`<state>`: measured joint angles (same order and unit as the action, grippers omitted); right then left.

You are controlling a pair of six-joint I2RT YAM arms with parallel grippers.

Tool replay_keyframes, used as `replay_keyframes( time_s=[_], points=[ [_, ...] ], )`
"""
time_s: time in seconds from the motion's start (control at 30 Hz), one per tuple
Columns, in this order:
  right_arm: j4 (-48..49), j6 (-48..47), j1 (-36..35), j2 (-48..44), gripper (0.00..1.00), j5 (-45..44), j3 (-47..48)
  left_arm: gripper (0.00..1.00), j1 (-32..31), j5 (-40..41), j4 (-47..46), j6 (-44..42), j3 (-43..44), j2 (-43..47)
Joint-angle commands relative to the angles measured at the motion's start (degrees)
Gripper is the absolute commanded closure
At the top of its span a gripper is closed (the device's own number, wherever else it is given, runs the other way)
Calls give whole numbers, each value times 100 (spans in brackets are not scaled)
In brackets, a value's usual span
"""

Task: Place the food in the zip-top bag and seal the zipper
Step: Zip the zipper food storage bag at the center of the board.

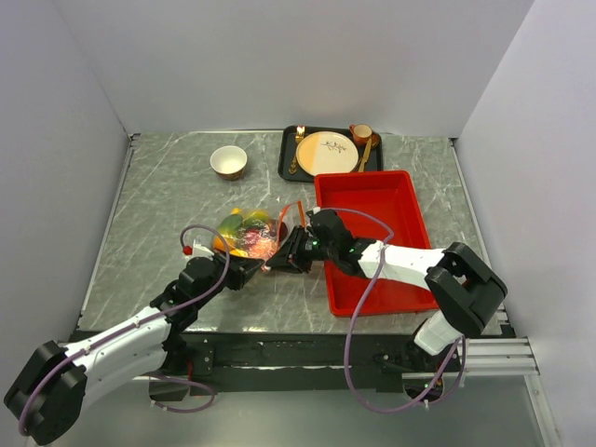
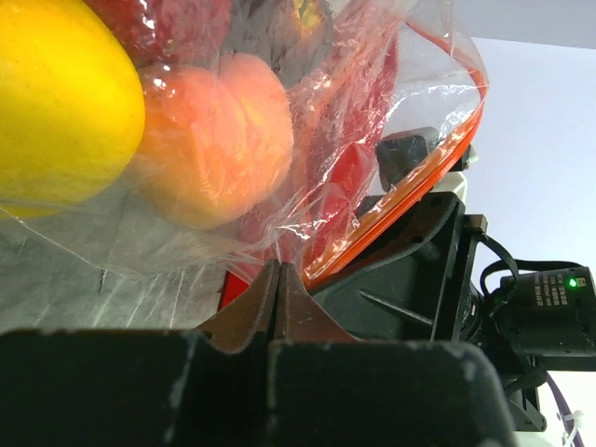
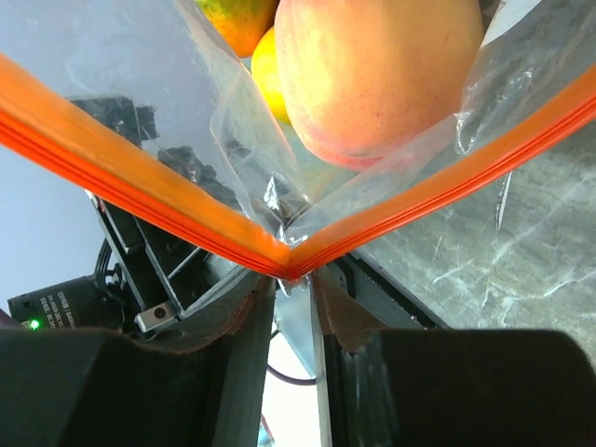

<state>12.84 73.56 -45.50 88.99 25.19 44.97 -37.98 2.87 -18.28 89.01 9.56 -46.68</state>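
The clear zip-top bag (image 1: pixel 248 235) lies on the marble table left of the red tray, with several toy fruits inside. In the left wrist view a peach (image 2: pixel 219 140) and a yellow lemon (image 2: pixel 56 102) show through the film. My left gripper (image 1: pixel 259 269) (image 2: pixel 279 268) is shut on the bag's film near its lower edge. My right gripper (image 1: pixel 280 258) (image 3: pixel 293 279) is part open around the end of the orange zipper (image 3: pixel 140 186), where the strip folds into a V and a small white tab sits between the jaws. The peach (image 3: pixel 372 74) hangs just above it. The zipper's two strips stand apart.
The red tray (image 1: pixel 400 200) lies under my right arm. Behind it a black tray holds a cream plate (image 1: pixel 326 153) with cutlery and a cup. A small bowl (image 1: pixel 228 161) stands at the back left. Grey walls enclose the table.
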Motion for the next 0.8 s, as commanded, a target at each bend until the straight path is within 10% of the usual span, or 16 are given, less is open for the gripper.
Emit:
replay_keyframes(
  time_s=[0.0, 0.57, 0.77],
  points=[
    [298, 9, 23, 118, 72, 47, 117, 99, -26, -50, -430, -51, 28, -8],
    [544, 80, 6, 154, 70, 232, 38, 99, -26, -41, -492, -24, 37, -105],
    [579, 88, 14, 145, 96, 232, 21, 99, -26, -76, -527, -33, 46, -158]
  ],
)
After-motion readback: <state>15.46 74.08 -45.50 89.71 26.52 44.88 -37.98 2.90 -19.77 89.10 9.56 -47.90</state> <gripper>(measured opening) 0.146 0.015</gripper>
